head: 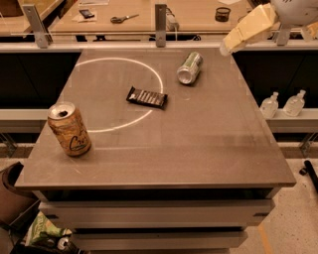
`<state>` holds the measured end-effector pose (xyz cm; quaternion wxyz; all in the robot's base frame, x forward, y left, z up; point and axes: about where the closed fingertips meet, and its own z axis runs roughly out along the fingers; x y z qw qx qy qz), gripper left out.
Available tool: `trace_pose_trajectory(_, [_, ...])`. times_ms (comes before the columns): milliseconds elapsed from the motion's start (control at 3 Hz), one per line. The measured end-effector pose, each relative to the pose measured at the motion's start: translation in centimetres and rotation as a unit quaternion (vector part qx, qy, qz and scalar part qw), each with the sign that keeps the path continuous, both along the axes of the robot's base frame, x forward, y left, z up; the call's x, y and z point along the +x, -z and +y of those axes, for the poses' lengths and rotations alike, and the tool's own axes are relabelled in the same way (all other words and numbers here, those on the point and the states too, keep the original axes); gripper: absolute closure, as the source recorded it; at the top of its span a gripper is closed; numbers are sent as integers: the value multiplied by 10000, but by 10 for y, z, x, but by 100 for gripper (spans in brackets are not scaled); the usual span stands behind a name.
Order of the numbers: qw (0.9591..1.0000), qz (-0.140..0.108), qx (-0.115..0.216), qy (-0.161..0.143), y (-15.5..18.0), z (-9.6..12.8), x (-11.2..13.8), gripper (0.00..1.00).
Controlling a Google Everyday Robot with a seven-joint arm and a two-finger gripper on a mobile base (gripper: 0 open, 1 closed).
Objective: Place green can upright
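The green can (190, 68) lies on its side at the far middle-right of the grey table (208, 144), its silver end facing the camera. My gripper (227, 47) is at the tip of the cream-coloured arm (251, 26) that reaches in from the upper right. It hovers above the table's far right edge, to the right of the green can and apart from it.
An orange-tan can (69, 129) stands upright near the front left. A dark snack bar (146, 97) lies mid-table on a white painted circle (154, 74). Two clear bottles (283, 104) sit low on the right. A bench behind holds scissors (124, 19) and a black cup (223, 14).
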<state>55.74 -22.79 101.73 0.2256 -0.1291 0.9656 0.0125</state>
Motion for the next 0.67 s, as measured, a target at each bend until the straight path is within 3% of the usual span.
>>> trace_pose_trajectory(333, [9953, 5, 293, 918, 2, -14, 14, 0])
trace_pose_trajectory(667, [9956, -11, 298, 887, 0, -12, 17, 0])
